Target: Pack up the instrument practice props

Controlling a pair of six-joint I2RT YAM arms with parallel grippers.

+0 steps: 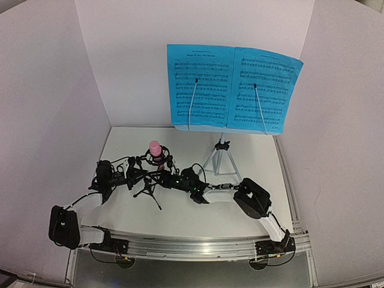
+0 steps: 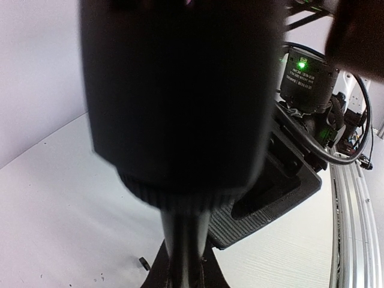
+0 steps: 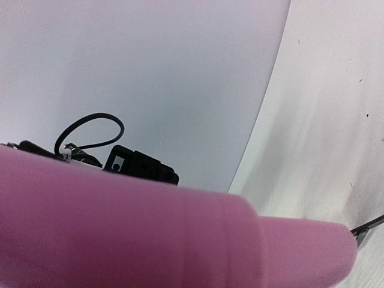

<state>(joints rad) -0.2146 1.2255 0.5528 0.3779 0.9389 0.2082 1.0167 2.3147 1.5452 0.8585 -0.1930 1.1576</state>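
The pink microphone [image 1: 155,147] stands upright in the ring mount of the small black tripod mic stand [image 1: 149,191] at the table's middle left. My left gripper [image 1: 138,174] is shut low on the stand, and its black barrel and stem [image 2: 180,108] fill the left wrist view. My right gripper [image 1: 164,171] is at the microphone from the right. The pink body [image 3: 150,234] lies across the right wrist view and hides the fingers. Blue sheet-music pages [image 1: 231,87] rest on the music stand, whose silver tripod [image 1: 222,159] is at the back.
White walls close in the table on three sides. An aluminium rail [image 1: 192,243] runs along the near edge by the arm bases. The right arm's wrist with a green light [image 2: 306,78] and cables crowds close to the mic stand.
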